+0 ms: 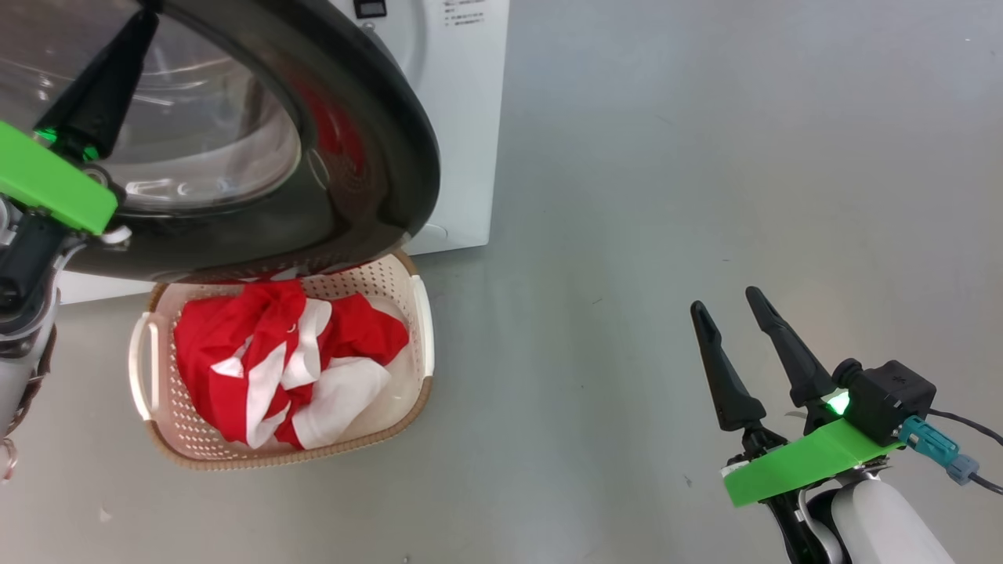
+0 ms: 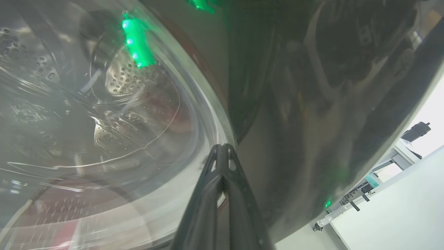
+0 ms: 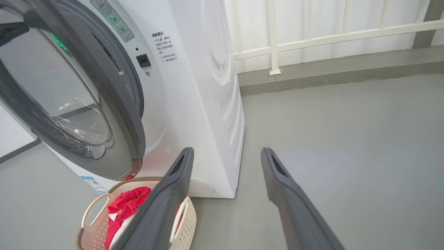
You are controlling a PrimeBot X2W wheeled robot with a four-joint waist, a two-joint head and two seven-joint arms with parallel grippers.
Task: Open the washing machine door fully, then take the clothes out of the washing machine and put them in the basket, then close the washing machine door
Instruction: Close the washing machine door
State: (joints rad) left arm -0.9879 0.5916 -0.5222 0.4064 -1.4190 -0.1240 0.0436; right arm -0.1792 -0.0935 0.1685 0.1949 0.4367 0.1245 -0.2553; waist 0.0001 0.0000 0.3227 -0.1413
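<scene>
While the left end effector, pinched shut and empty, is set against the washing machine door, that door is judged rigid, heavy and slick, best pushed at its black rim. Below, soft clothes are lodged in the basket; the right end effector is held wide.

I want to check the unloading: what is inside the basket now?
The basket holds the clothes, a red and white bundle. Most of its bottom is covered by them, and the washing machine door overlaps its far rim.
</scene>
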